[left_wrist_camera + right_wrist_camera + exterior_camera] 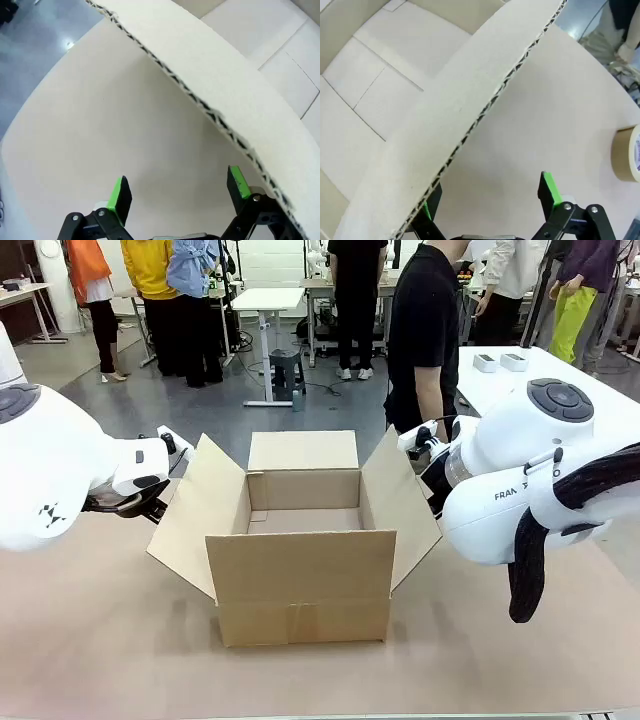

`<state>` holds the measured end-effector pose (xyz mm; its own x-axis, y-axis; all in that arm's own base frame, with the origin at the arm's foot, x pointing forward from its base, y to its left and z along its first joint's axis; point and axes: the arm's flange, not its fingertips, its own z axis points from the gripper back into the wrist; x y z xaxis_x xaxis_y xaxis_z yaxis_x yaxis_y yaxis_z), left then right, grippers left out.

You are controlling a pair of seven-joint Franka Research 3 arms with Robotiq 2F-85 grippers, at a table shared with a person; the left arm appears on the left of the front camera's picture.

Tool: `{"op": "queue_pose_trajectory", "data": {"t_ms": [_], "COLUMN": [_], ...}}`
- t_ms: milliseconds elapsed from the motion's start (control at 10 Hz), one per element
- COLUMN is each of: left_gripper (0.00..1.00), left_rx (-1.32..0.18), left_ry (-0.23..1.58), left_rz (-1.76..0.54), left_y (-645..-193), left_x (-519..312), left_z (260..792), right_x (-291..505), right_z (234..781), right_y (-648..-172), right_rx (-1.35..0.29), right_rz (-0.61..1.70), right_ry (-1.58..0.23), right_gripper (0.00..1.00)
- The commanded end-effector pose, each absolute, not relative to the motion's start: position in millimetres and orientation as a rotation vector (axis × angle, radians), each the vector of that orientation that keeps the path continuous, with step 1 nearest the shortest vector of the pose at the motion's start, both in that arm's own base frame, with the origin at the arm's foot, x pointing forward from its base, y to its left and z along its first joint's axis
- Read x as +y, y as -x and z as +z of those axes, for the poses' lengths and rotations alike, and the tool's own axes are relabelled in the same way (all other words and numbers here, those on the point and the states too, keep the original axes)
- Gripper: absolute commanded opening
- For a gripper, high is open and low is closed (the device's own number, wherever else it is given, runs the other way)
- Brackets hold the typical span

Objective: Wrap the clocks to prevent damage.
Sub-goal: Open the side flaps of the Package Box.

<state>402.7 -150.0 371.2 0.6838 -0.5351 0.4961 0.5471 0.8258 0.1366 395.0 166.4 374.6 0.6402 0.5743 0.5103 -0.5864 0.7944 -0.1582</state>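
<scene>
Grey floor; white tables (one stool)

Brown cardboard box, white arms, green gripper pads, tan tape roll

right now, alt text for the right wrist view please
The right pincer is open beside the corrugated edge of a cardboard box flap that crosses the picture diagonally. A roll of tape sits at the right edge.
</scene>
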Motion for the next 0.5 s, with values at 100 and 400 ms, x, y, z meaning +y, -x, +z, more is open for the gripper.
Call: {"op": "queue_pose_trajectory", "data": {"t_ms": [100, 400], "left_gripper": [1.00, 1.00], "left_rx": [-0.549, -0.549], "left_ry": [0.023, 0.023], "left_rz": [-0.607, -0.607], "left_y": [-402.7, -402.7], "left_x": [-150.0, -150.0], "left_z": [371.2, 371.2], "right_x": [166.4, 166.4], "right_z": [374.6, 374.6], "right_y": [-395.0, -395.0], "right_rx": [-0.574, -0.574], "right_rz": [0.662, 0.662], "right_ry": [-0.023, -0.023], "right_gripper": [1.00, 1.00]}}
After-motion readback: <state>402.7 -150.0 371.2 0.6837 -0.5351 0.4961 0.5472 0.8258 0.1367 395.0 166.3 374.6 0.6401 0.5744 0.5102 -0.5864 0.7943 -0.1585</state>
